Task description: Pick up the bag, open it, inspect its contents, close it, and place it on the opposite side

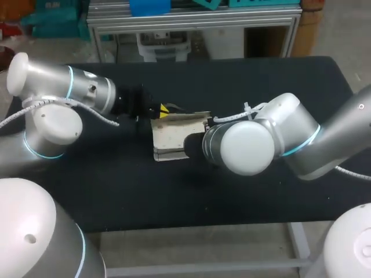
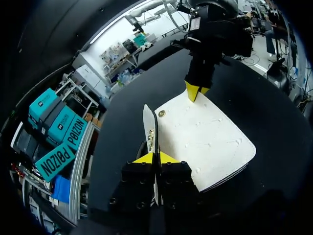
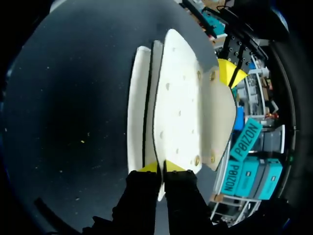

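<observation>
The bag (image 1: 173, 138) lies on the table (image 1: 243, 191), near its middle, between my two arms. My left gripper (image 2: 155, 157) meets it from the left, at its far corner, fingers pinched on the upright flap (image 2: 149, 122). My right gripper (image 3: 161, 167) meets it from the right, fingers pinched on the edge of the top layer. The two grippers face each other across the bag.

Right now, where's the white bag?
Head view: the bag is at the middle of the table, held by the left gripper and the right gripper from either side.
</observation>
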